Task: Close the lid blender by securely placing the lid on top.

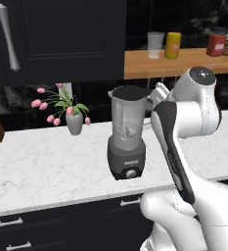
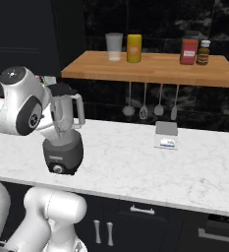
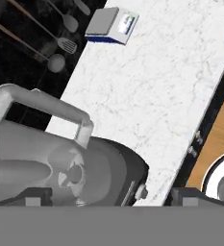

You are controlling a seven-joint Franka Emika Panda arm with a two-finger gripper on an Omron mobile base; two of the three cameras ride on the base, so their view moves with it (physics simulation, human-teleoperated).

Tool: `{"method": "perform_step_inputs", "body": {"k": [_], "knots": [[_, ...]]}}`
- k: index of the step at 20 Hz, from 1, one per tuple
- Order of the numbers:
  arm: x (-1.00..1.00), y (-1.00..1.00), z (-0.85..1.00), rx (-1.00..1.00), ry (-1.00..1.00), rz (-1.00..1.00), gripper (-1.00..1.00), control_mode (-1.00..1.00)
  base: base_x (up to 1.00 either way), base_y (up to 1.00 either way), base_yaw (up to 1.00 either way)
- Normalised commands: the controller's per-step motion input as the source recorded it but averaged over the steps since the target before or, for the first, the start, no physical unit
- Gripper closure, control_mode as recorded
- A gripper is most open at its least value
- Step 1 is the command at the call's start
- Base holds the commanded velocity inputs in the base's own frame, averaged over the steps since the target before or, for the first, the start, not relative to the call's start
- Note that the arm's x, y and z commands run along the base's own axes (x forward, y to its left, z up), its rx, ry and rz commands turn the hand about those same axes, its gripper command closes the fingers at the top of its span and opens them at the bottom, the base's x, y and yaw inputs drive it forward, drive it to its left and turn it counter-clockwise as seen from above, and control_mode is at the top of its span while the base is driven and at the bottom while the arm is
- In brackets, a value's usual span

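Observation:
The blender (image 1: 127,137) stands on the white marble counter (image 1: 47,166), a translucent grey jar on a dark base with a round front knob. The black lid (image 1: 130,92) lies flat on the jar's rim and also shows on the blender (image 2: 62,140) as the dark lid (image 2: 62,89). My white hand (image 1: 158,95) hangs just right of the jar's top, apart from the lid. In the hand view my gripper (image 3: 112,197) is open, its dark fingertips (image 3: 36,197) wide apart with nothing between them. Beyond them lie the jar's handle (image 3: 46,103) and the blender base (image 3: 118,168).
A blue-and-white scale (image 2: 166,136) sits further right on the counter. A vase of pink tulips (image 1: 73,117) stands left of the blender. Above is a wooden shelf (image 2: 150,69) with a cup, canister and jars; utensils (image 2: 150,106) hang beneath it.

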Motion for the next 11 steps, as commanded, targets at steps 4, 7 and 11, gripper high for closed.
{"method": "perform_step_inputs", "body": {"k": [4, 7, 11], "knots": [[-1.0, -0.08, -1.0, -0.03, -0.24, 0.0, -1.0, -1.0, 0.0, 0.0, 0.0], [-1.0, -0.27, -1.0, 0.0, -0.23, 0.0, -1.0, -1.0, 0.0, 0.0, 0.0], [-1.0, -0.66, -0.68, 0.29, -0.26, 0.0, -1.0, -1.0, 0.0, 0.0, 0.0]]}}
